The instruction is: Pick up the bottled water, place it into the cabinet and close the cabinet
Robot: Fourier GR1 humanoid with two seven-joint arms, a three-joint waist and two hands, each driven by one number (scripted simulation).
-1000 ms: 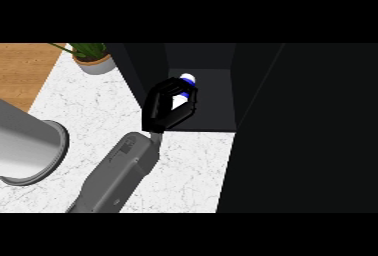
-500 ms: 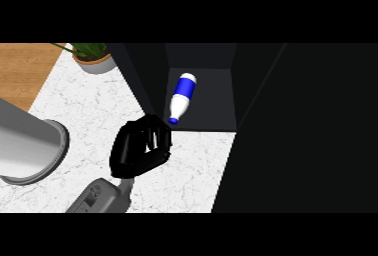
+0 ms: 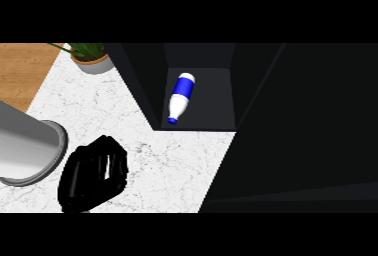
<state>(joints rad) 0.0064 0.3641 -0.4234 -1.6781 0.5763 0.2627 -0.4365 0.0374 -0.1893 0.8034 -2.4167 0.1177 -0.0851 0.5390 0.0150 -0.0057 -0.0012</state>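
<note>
One black hand (image 3: pixel 92 175) shows low at the left over the marble counter (image 3: pixel 170 165), fingers curled, holding nothing. Beside it stands a grey cylinder (image 3: pixel 26 150), partly cut off. Farther in, the water bottle (image 3: pixel 180 98) lies inside the open cabinet (image 3: pixel 199 75) (blue label, no readable writing). A potted plant (image 3: pixel 92 57) stands beyond.

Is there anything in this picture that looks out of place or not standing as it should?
Yes. The bottled water lies on its side on the floor of the open cabinet, cap toward the counter, instead of standing upright. Nothing looks spilled. The hand is apart from it, over the counter.
</note>
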